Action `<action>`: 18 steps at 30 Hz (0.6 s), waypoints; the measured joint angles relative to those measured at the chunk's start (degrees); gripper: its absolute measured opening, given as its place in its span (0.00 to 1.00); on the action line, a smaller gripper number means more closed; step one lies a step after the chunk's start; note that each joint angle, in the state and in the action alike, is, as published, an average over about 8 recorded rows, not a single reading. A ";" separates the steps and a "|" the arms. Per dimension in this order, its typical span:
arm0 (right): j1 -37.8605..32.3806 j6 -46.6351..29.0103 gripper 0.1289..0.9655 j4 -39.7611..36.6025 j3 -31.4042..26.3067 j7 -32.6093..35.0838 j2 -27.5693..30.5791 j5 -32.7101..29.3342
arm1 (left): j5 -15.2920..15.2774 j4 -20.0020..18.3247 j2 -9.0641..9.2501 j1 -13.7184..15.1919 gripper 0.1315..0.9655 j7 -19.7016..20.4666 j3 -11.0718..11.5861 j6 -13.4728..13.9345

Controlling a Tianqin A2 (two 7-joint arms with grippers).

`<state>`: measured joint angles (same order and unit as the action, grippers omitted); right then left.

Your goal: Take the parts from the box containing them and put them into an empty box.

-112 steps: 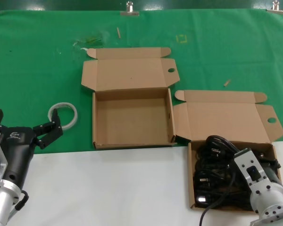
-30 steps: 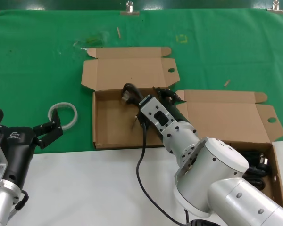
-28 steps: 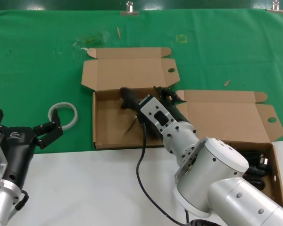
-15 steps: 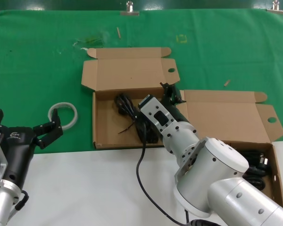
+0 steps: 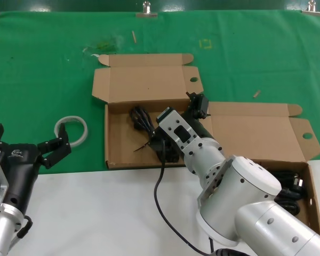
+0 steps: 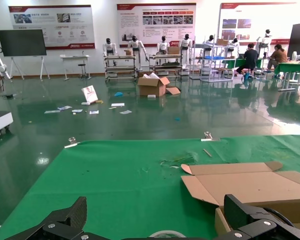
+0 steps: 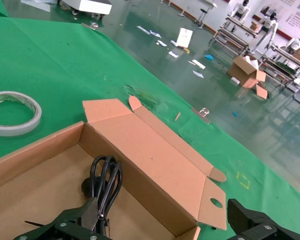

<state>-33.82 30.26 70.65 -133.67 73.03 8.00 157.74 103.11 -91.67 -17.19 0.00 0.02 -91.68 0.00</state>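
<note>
The left brown box (image 5: pixel 113 154) now holds one black coiled cord (image 5: pixel 141 118), lying near its back wall; the cord also shows in the right wrist view (image 7: pixel 104 176). My right gripper (image 5: pixel 174 120) hangs over this box's right half, open wide and empty (image 7: pixel 162 212), the cord beside one finger. The right brown box (image 5: pixel 311 184) at the front right holds several more black cords (image 5: pixel 289 193), mostly hidden by my right arm. My left gripper (image 5: pixel 49 150) is open and empty at the front left, next to the white tape ring (image 5: pixel 72 129).
Both lids stand open behind their boxes: the left lid (image 5: pixel 147 81) and the right lid (image 5: pixel 256 130). The tape ring also shows in the right wrist view (image 7: pixel 12 112). Green cloth covers the far table, white surface the near part. My arm's cable (image 5: pixel 159 197) hangs at the front.
My right gripper carried a cord from the right box to the left box, opened and let it drop there. The left arm has not moved.
</note>
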 joint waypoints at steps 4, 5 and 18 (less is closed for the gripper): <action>0.00 0.00 0.91 0.00 0.00 0.00 0.00 0.00 | 0.00 0.00 0.00 0.00 1.00 0.00 0.00 0.00; 0.03 -0.03 0.92 0.02 0.03 -0.05 0.00 -0.04 | 0.00 0.00 0.00 0.00 1.00 0.00 0.00 0.00; 3.59 -3.21 0.99 2.23 4.46 -7.74 0.03 -5.79 | 0.00 0.00 0.00 0.00 1.00 0.00 0.00 0.00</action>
<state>-30.23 27.05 72.88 -129.22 65.29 8.02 151.95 103.11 -91.67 -17.19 0.00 0.02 -91.68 0.00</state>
